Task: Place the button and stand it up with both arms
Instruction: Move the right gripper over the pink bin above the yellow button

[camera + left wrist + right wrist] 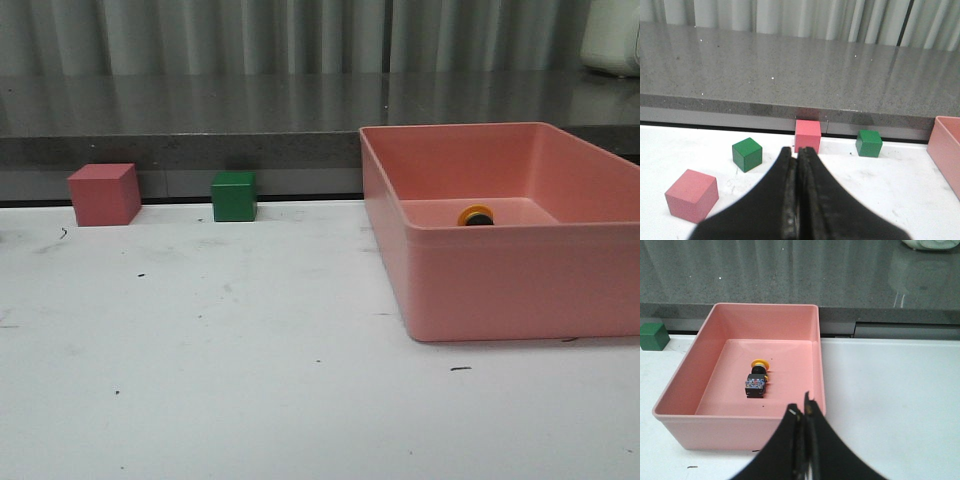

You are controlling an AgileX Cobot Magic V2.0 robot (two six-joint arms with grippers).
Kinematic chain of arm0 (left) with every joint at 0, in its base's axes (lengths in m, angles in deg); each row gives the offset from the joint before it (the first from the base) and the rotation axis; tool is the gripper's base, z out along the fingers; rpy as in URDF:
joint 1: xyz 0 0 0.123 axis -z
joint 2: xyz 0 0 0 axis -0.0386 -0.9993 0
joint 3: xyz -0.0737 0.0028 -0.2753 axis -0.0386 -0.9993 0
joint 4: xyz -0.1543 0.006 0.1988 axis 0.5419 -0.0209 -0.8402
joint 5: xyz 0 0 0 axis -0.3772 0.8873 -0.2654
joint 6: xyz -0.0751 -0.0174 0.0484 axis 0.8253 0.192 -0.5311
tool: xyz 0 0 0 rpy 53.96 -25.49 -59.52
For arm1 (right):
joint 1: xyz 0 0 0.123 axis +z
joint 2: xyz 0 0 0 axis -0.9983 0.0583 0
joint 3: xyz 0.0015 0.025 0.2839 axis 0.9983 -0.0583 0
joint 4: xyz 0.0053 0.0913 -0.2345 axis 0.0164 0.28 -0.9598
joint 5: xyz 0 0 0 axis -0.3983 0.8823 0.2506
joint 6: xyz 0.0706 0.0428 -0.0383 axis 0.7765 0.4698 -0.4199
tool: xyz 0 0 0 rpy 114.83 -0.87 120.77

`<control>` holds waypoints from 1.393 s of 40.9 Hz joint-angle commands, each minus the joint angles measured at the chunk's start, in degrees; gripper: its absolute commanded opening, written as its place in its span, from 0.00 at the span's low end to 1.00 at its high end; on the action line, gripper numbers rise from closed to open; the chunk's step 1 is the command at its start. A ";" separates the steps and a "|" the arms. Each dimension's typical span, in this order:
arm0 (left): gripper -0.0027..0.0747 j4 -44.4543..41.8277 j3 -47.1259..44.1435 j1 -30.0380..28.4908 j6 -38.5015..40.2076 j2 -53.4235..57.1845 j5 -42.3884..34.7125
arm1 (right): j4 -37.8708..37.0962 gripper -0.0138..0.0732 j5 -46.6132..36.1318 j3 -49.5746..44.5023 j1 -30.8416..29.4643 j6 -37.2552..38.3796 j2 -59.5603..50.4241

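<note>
The button (757, 377) lies on its side on the floor of the pink bin (685, 390), yellow cap toward the far wall. In the front view only its yellow cap (476, 215) shows over the bin's front wall (520, 290). My right gripper (801, 407) is shut and empty, near the bin's front right corner, short of the button. My left gripper (796, 152) is shut and empty over the white table, short of a pink cube (807, 135). Neither arm shows in the front view.
Front view: a pinkish-red cube (104, 194) and a green cube (234, 196) stand at the table's back edge against a grey ledge. Left wrist view: two green cubes (747, 154) (869, 143), another pink cube (692, 194), and the bin's edge (946, 150).
</note>
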 commanded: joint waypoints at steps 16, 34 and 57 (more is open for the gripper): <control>0.01 0.00 1.29 0.42 0.45 -2.43 -4.45 | -0.52 0.08 -4.02 1.56 -0.28 -0.14 1.41; 0.62 -1.51 1.29 0.42 0.45 -2.93 -4.57 | -1.59 0.84 -3.54 1.56 -0.33 -0.14 1.41; 0.58 -1.51 1.29 0.42 0.45 -2.93 -4.57 | -1.59 0.90 -3.60 1.56 -0.33 -0.14 1.41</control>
